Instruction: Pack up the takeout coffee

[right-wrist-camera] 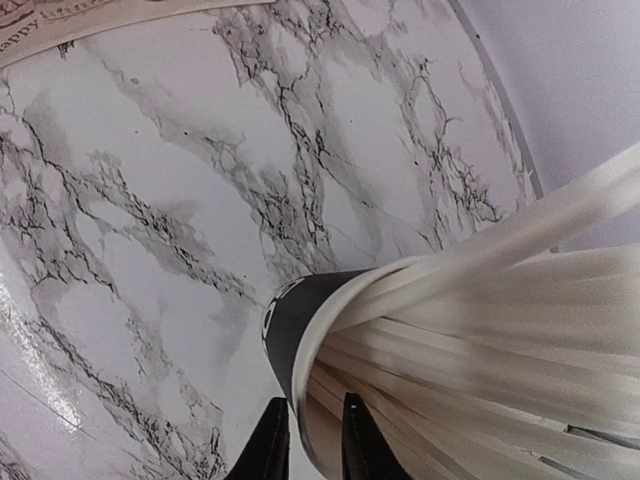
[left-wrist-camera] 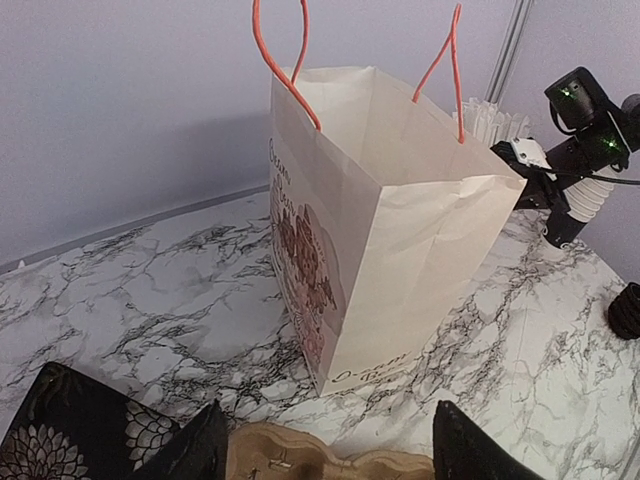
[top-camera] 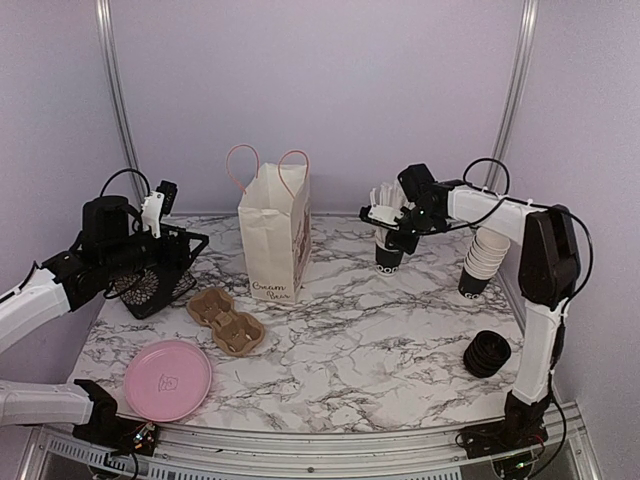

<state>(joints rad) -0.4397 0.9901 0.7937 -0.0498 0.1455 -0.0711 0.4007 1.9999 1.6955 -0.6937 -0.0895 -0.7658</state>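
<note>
1. Left gripper (left-wrist-camera: 325,450) wide, empty, over brown pulp cup carrier (left-wrist-camera: 285,462)
2. Right gripper (right-wrist-camera: 310,450) narrow at rim of black straw-filled paper cup (right-wrist-camera: 290,330); grip unclear
3. Lidded black coffee cup not discernible; cream paper bag (top-camera: 275,235) stands mid-table

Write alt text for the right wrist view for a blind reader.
Close-up of a black paper cup packed with white straws, seen from above on a marble table. Two black fingertips of the right gripper sit narrowly apart on either side of the cup's rim at the bottom edge. A strip of the paper bag shows top left.
</note>
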